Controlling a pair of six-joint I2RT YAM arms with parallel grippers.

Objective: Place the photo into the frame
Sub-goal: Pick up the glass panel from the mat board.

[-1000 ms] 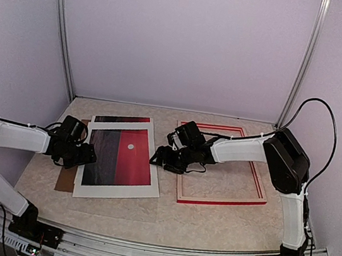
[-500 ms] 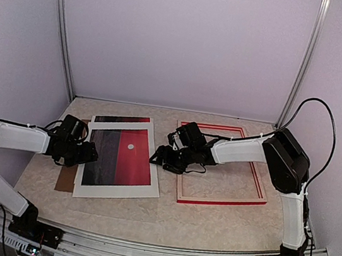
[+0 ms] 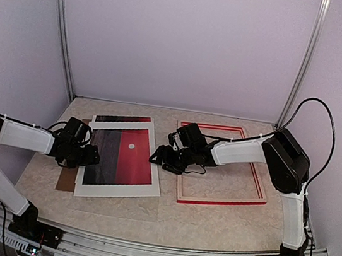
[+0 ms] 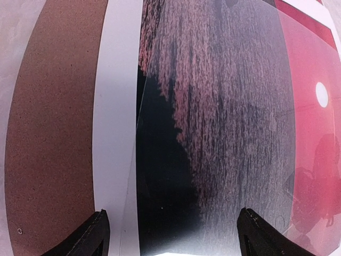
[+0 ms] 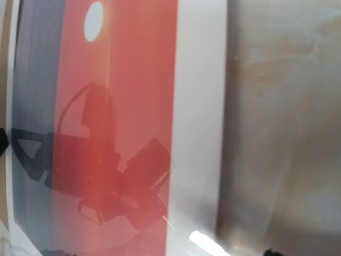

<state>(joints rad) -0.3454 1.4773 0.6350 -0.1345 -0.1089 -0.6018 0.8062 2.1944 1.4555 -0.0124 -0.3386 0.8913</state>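
Observation:
The photo (image 3: 130, 157), half red with a white dot and half dark, lies flat left of centre inside a white mat (image 3: 117, 190). Its surface is glossy and reflects the arms. The red frame (image 3: 221, 201) lies flat to the right, with bare table showing inside it. My left gripper (image 3: 88, 156) is open and low over the mat's left edge. In the left wrist view its gripper (image 4: 173, 242) straddles the white border (image 4: 114, 133) and the dark half (image 4: 224, 106). My right gripper (image 3: 156, 158) is open at the mat's right edge, over the red half (image 5: 138, 80).
A brown backing board (image 3: 65, 180) sticks out from under the mat on the left and also shows in the left wrist view (image 4: 53, 133). A dark-and-red strip (image 3: 121, 120) shows behind the mat. Enclosure walls and posts stand behind and at both sides.
My left gripper has moved a little to the right, further over the mat's left edge. The photo has shifted slightly to the right; the right arm and frame have not moved.

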